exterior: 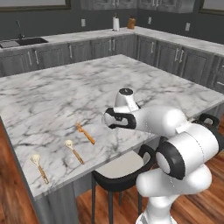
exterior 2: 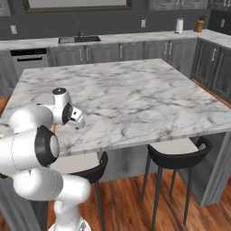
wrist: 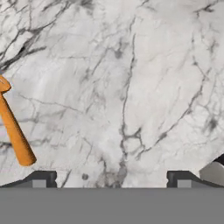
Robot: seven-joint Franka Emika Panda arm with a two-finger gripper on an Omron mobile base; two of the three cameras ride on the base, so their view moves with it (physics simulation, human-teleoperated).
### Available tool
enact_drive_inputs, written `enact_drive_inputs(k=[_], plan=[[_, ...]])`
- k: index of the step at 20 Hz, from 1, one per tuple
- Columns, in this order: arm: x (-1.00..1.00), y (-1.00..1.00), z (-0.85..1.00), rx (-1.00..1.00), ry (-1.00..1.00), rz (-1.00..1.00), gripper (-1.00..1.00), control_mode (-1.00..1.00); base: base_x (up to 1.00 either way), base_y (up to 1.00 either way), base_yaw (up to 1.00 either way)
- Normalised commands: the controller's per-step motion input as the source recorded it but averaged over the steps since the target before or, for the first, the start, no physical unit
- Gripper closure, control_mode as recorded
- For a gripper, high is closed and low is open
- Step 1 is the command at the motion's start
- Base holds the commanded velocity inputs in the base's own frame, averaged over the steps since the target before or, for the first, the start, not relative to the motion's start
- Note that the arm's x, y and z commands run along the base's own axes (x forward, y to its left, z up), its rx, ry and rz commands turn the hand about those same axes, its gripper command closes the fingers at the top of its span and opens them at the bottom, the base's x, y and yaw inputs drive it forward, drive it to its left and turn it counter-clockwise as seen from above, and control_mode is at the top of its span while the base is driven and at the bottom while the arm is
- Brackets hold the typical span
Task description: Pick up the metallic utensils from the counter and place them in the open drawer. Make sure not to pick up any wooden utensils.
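The white marble counter [exterior: 65, 94] carries the orange-handled fork [exterior: 85, 133] near its front edge. Two wooden spoons [exterior: 74, 151] [exterior: 39, 167] lie to the fork's left. In the hand view my gripper [wrist: 111, 181] looks straight down at bare marble, open, with nothing between its fingertips [wrist: 41, 179]. The fork's orange handle [wrist: 15, 133] lies off to the left of the fingers there. A silver-grey piece with a dark end [wrist: 213, 172], apparently the knife, pokes in at the bottom right corner. The open drawer is out of view.
Black stools [exterior: 120, 173] [exterior 2: 176, 155] stand under the counter's front overhang. A long worktop with a sink [exterior: 22, 42], a paper roll [exterior: 116, 23] and a knife block [exterior: 131, 22] runs along the back wall. A dishwasher [exterior 2: 29, 61] sits below it.
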Motion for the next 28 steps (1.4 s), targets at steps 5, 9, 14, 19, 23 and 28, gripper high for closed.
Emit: enact_drive_inputs(k=[5, 9, 14, 19, 23, 28], plan=[[0.42, 0.23, 0.00, 0.02, 0.00, 0.70, -1.00, -1.00, 0.00, 0.00, 0.00], [0.58, 0.83, -0.14, 0.00, 0.00, 0.49, -1.00, -1.00, 0.00, 0.00, 0.00], [0.71, 1.00, -0.18, -0.10, -0.02, 0.16, -1.00, -1.00, 0.00, 0.00, 0.00], [0.26, 0.61, -0.14, -0.10, 0.05, 0.00, -1.00, -1.00, 0.00, 0.00, 0.00], [0.09, 0.44, -0.18, -0.05, 0.05, 0.00, -1.00, -1.00, 0.00, 0.00, 0.00], [0.16, 0.28, -0.23, -0.05, 0.06, 0.00, -1.00, -1.00, 0.00, 0.00, 0.00]])
